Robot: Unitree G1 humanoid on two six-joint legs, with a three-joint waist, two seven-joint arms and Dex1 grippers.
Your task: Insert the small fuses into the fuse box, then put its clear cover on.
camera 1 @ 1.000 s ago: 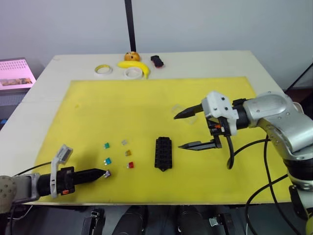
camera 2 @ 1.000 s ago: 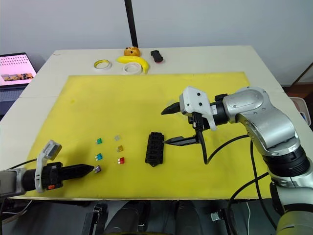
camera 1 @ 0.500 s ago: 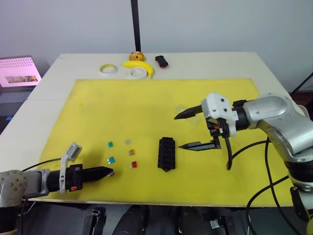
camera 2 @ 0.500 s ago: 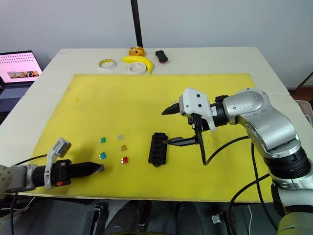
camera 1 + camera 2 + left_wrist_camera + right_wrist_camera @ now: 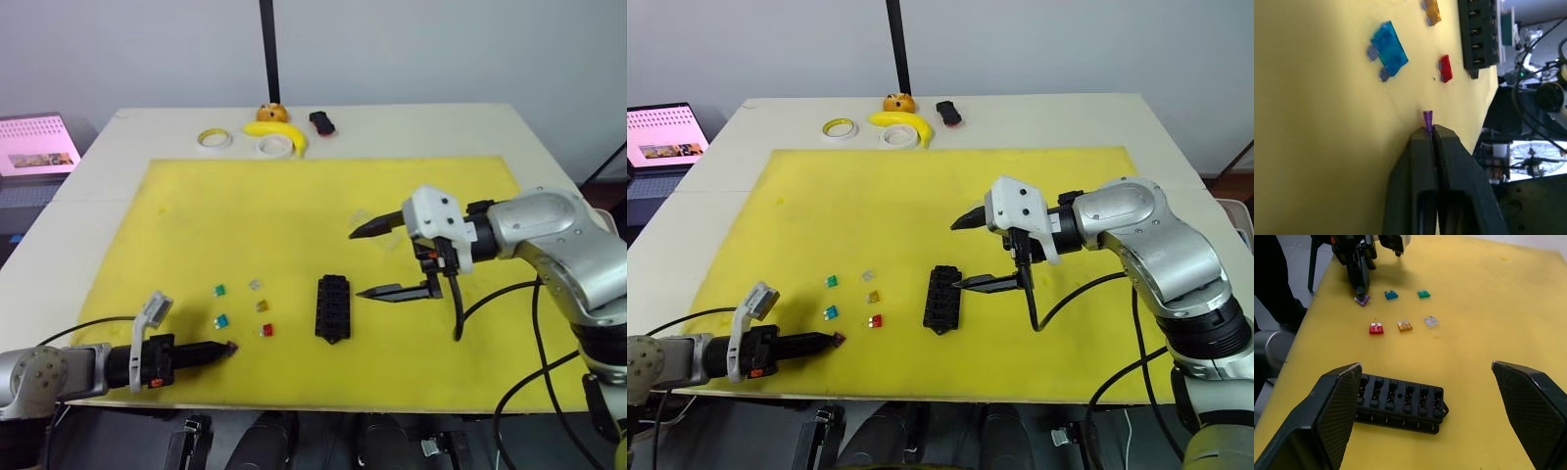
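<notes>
Left pincer (image 5: 1429,131) closed, seemingly pinching purple fuse (image 5: 1428,119)

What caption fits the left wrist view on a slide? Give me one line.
Left gripper, jaws shut on the purple fuse, over the yellow mat near the blue fuse, red fuse and fuse box.

Fuse box (image 5: 332,306) flanked (fuses (image 5: 263,305), right tool (image 5: 392,262)).

Fuse box (image 5: 1399,403): matt black plastic. Fuses beside it, e.g. blue fuse (image 5: 1389,49): translucent glossy plastic. Yellow mat (image 5: 294,215): smooth, matt.
</notes>
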